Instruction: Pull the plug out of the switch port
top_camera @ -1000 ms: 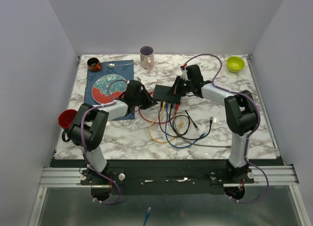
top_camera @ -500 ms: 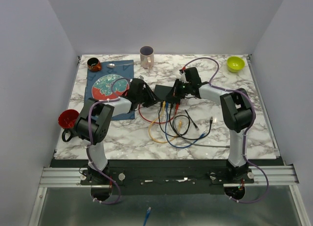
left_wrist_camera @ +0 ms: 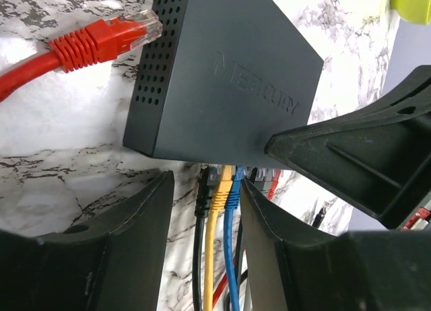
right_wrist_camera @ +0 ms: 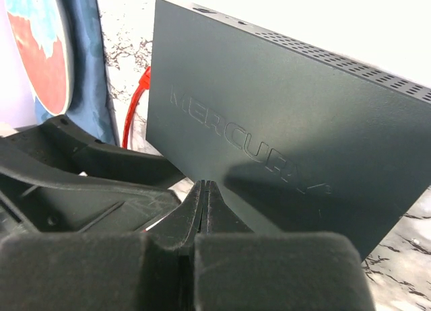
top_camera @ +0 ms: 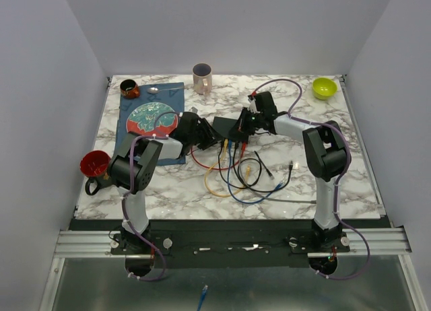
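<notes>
The switch (top_camera: 227, 128), a flat black box, lies near the middle of the marble table (top_camera: 296, 169), its socket edge facing the robot's bases. A black plug (left_wrist_camera: 201, 196), a yellow plug (left_wrist_camera: 220, 193) and a blue plug (left_wrist_camera: 232, 190) sit side by side in that edge, their cables running straight out towards the near side. The left gripper (left_wrist_camera: 205, 186) is nearest, with its fingers open on either side of these plugs and gripping nothing. A loose red plug (left_wrist_camera: 108, 40) lies by the vented end. The right gripper (right_wrist_camera: 204, 190), fingers closed together, presses its tips on the switch's top, apparently steadying it. The pull probably runs along the cables.
</notes>
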Available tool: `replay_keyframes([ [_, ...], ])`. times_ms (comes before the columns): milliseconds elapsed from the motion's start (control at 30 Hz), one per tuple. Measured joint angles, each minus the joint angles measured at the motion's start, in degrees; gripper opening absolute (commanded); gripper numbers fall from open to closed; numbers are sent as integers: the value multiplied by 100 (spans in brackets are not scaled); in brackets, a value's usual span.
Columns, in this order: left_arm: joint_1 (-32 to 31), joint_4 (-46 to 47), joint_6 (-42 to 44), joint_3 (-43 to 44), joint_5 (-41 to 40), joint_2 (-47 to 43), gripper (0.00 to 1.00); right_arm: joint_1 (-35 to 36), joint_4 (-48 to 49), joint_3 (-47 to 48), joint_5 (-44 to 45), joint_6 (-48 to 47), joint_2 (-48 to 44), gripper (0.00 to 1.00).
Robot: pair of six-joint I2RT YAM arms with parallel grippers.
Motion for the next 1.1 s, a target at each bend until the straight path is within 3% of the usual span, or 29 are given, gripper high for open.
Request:
replay_keyframes([
  [367,0,420,-341,-33,37,264,50,0,-28,0,7,26,44,1],
  [933,0,831,-688,-76,87,426,35,0,-37,7,11,105,87,1],
  [1100,0,931,-702,-129,101,426,41,-4,-37,7,9,107,92,1],
])
